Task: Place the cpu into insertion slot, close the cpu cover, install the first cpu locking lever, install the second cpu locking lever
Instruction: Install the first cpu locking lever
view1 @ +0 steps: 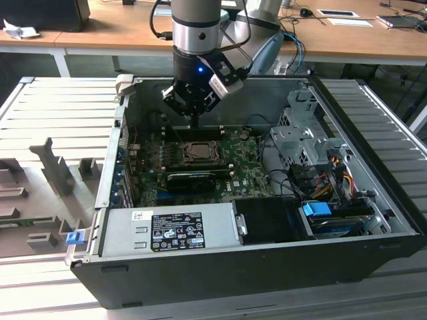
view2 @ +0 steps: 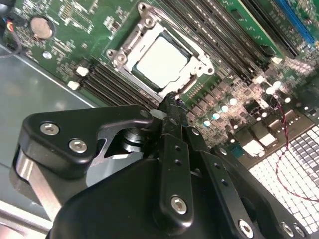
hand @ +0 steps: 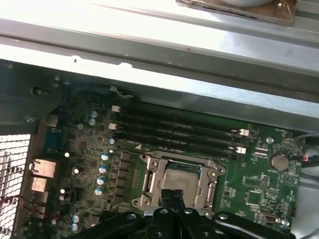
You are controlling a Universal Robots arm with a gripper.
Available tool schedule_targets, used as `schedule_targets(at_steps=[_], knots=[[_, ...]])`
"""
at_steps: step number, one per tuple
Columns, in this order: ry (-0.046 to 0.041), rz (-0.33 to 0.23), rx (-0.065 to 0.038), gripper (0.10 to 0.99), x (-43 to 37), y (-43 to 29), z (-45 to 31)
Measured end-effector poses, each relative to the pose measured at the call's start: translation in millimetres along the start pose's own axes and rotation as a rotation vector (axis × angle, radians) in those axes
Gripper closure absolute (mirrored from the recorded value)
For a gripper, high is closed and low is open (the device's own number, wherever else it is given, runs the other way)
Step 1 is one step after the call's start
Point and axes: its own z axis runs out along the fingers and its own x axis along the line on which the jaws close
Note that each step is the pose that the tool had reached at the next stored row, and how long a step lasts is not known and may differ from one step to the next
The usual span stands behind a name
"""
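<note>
Gripper (view1: pixel 194 121) upper centre of exterior view, fingers clenched, empty. Cpu (view1: pixel 199 151) under cpu cover (view2: pixel 130 46) lies just below tip, frame centre; contact unclear.

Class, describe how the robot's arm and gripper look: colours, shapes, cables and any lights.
The arm is a silver-grey cylinder with dark joint bands, a small blue light at the wrist and black cables looping beside it. The gripper is matt black, built of angular linked bars fastened with silver screws.
</note>
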Motion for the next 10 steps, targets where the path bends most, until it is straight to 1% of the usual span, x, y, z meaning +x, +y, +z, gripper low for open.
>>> schedule_targets(at_steps=[5, 10], knots=[[-0.0005, 0.000, -0.002, 0.980, 8.8, 1.6, 1.3], [-0.0004, 0.000, -0.002, 0.980, 13.4, 2.3, 2.8]])
